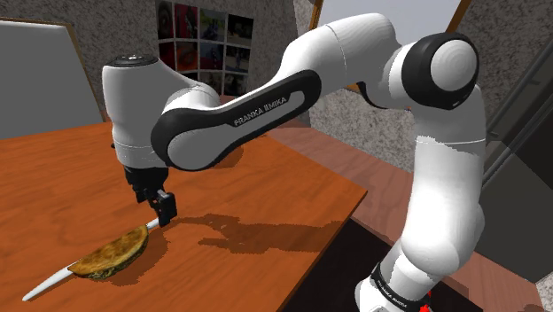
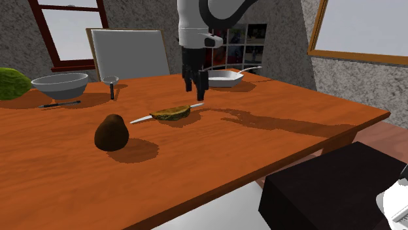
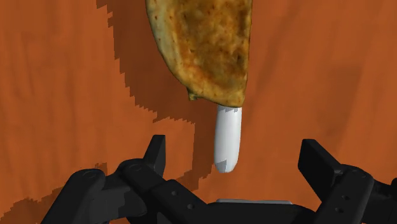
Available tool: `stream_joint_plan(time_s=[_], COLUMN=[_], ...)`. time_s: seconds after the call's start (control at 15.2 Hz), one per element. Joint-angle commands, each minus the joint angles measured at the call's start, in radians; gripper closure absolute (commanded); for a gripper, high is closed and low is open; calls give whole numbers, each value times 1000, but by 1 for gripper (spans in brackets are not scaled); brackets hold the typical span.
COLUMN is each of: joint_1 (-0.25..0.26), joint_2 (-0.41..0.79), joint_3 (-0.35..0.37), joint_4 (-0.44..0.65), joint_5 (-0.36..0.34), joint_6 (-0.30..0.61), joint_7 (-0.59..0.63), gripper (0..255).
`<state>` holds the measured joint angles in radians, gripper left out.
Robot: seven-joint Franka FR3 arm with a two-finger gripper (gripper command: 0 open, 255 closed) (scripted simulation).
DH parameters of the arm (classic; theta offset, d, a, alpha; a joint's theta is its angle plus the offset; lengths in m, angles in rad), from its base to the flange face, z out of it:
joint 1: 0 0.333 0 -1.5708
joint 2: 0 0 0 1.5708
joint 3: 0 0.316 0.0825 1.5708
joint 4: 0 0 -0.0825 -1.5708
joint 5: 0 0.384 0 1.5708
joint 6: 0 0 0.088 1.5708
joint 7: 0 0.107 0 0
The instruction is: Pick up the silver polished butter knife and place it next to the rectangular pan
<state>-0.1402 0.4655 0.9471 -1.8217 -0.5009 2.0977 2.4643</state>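
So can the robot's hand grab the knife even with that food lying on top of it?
Probably yes. The food covers the middle of the knife, but one end pokes out bare, and the gripper hangs over it, fingers open on either side.

The orange-brown wooden surface (image 2: 294, 124) carries one white butter knife (image 3: 228, 143), one browned folded flatbread (image 2: 171, 113), one dark brown rounded fruit (image 2: 112, 132), one grey bowl (image 2: 59, 84), one white pan (image 2: 222, 78), one dark pen (image 2: 59, 103) and one green rounded object (image 2: 13, 83).
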Motion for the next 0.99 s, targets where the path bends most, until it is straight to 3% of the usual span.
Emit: stream_joint_plan(time_s=[0.0,0.79,0.86,0.92], joint_1=[21,39,39,39], joint_2=[25,60,60,60], joint_3=[-20,-47,-47,-47], joint_4=[5,-10,-10,-10], joint_5=[-23,-58,-58,-58], joint_6=[13,53,53,53], joint_7=[22,42,42,42], gripper=[0,0,255,255])
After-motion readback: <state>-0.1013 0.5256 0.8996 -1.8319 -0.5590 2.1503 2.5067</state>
